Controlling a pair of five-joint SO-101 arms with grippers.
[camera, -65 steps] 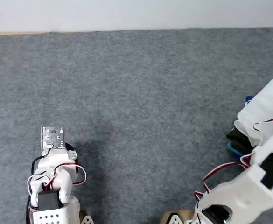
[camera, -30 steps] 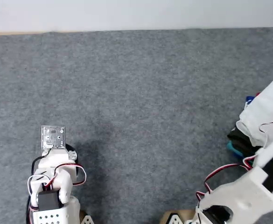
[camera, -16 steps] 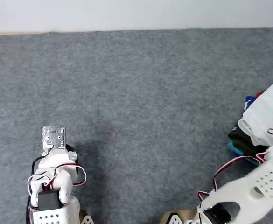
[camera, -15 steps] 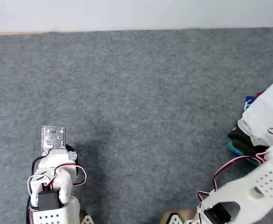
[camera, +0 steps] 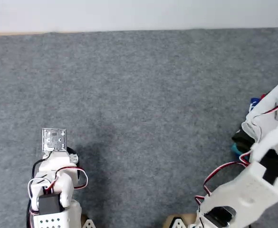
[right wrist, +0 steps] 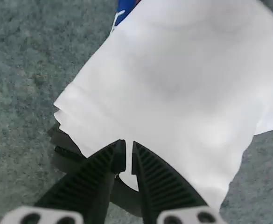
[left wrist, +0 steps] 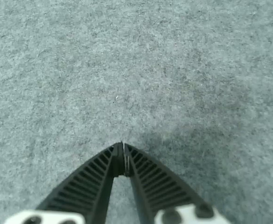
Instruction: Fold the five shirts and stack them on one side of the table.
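Observation:
A stack of folded shirts lies at the table's right edge. A white shirt (camera: 271, 113) (right wrist: 173, 88) is on top, with a dark shirt (camera: 241, 139) (right wrist: 61, 140), a teal edge (camera: 234, 151) and a blue corner (camera: 254, 101) (right wrist: 123, 11) showing beneath. My right arm (camera: 253, 187) stands over the stack's near side. The right gripper (right wrist: 126, 144) is shut, its tips at the white shirt's folded edge with nothing visibly clamped. The left arm (camera: 53, 175) rests at the near left, and its gripper (left wrist: 123, 148) is shut just above bare carpet.
Grey carpet (camera: 148, 95) covers the whole table, with a wide open stretch between the two arms and toward the far edge. A pale wall strip (camera: 129, 14) runs along the back.
The right arm swung out toward the right edge, then came back in over the stack. The white shirt's edge shifted slightly. The left arm stayed still.

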